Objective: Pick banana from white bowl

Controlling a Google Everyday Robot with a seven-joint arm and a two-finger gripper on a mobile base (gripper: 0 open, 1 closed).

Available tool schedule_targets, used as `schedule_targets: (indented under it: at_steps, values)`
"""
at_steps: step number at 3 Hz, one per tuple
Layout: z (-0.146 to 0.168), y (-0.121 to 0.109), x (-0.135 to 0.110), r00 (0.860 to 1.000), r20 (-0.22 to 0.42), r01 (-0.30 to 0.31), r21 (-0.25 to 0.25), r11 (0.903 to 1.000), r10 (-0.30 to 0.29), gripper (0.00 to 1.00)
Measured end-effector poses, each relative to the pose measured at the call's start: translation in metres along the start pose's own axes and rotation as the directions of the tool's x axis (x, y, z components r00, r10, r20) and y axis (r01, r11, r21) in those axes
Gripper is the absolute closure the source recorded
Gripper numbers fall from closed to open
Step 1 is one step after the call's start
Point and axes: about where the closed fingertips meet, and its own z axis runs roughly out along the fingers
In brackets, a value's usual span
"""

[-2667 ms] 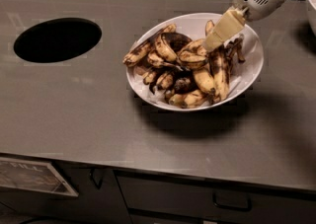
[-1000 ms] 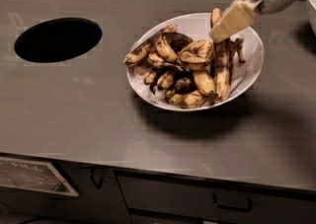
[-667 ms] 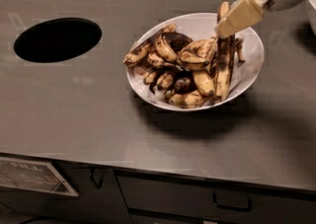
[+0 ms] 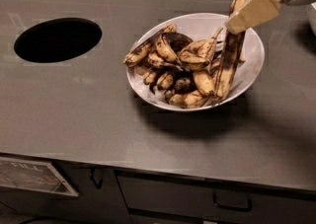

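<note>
- Gripper (image 4: 248, 15) is up at your 2 o'clock, clamped on the banana (image 4: 228, 65) near its top.
- Lower end's down in the white bowl (image 4: 256, 65), beside the other bananas (image 4: 183, 59).

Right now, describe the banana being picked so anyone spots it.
Right of the round hole in the counter sits a white bowl. At its right side the end effector grips the banana: longest, nearly straight, broad dark streak, unlike shorter curved neighbours.

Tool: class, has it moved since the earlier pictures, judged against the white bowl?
Yes. The tool has moved up and to the right, toward the far right rim of the white bowl, gripping the banana.
</note>
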Motion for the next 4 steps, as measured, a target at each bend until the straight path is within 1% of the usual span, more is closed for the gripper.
schedule_targets:
  at_steps: [1,3,4]
  values:
    - [-0.013,0.006,0.004,1.000,0.009,-0.001,0.029,0.9996,0.001,1.00]
    - [-0.031,0.019,0.007,1.000,0.020,0.004,0.065,0.9979,-0.005,1.00]
    - [-0.046,0.027,-0.001,0.999,0.014,0.031,0.096,0.9949,-0.032,1.00]
